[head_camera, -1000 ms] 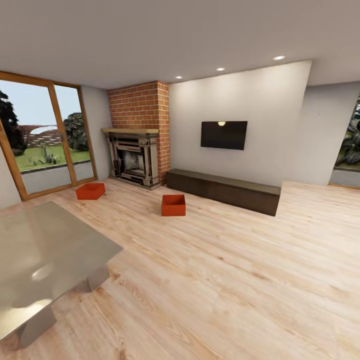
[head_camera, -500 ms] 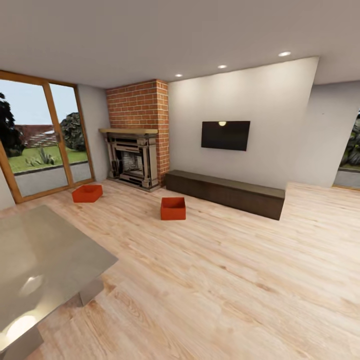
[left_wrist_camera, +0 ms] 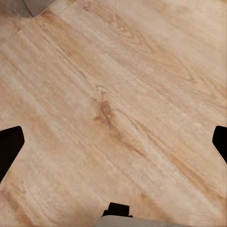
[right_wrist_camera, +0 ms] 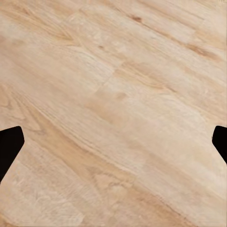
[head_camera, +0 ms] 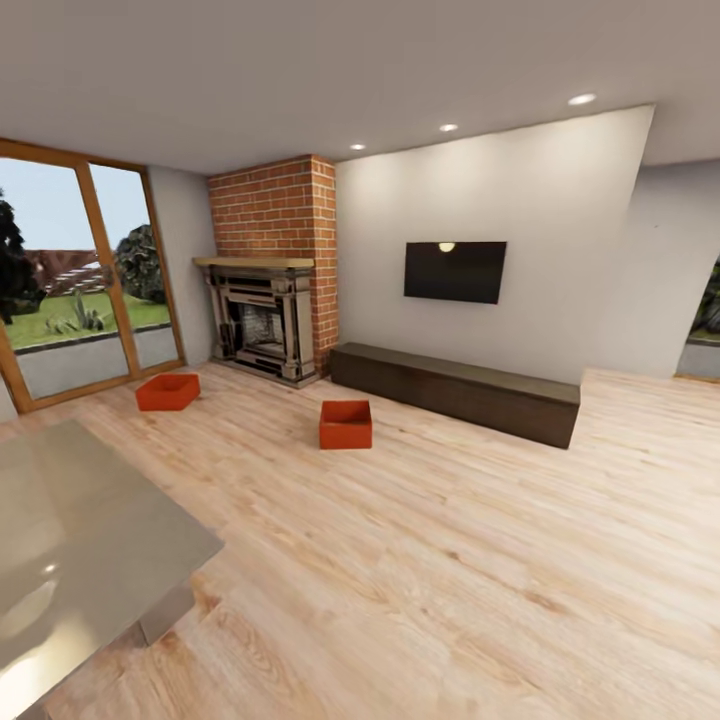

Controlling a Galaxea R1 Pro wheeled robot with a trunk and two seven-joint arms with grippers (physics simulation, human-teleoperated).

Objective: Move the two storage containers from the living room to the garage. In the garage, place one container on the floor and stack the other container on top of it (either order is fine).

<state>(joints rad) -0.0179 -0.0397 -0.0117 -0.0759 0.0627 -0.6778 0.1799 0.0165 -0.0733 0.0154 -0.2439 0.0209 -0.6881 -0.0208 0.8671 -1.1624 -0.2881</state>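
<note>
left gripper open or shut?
Open. In the left wrist view the left gripper has its fingertips at opposite edges, with bare wood floor between them.

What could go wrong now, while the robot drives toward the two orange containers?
1. The grey table stands close at the robot's left, so its base might clip the corner.
2. The near container and far container sit apart, needing separate pickups.
3. Both claws are open and empty above the wood floor.

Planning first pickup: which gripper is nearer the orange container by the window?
Left, probably: the container lies far ahead toward that side. The left gripper and right gripper hang over wood floor, short of it.
</note>
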